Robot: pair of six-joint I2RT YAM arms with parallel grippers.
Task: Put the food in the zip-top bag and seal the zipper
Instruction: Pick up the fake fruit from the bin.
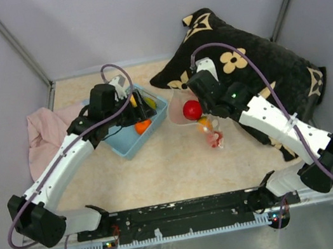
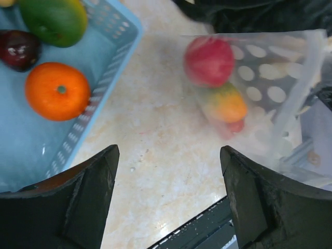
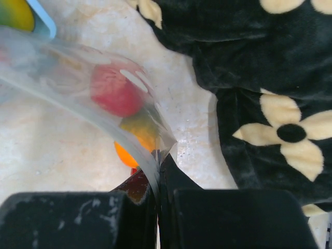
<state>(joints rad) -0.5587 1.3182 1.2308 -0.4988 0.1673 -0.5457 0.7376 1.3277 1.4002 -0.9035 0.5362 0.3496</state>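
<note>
We log: left hand (image 2: 168,155) fingers spread wide, empty, over table (image 2: 155,129) | right hand (image 3: 158,168) clamped on zip-top bag (image 3: 67,72) edge, food (image 3: 115,91) inside.

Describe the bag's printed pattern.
White dots on the clear bag, best in the left wrist view.

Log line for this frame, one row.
left claw: open, empty | right claw: shut on zip-top bag edge | red fruit: bagged | orange: in basket

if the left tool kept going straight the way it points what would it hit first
Most likely the bare tabletop in the gap between the blue basket and the zip-top bag. The open left tool points at that strip, though depth is unclear.
</note>
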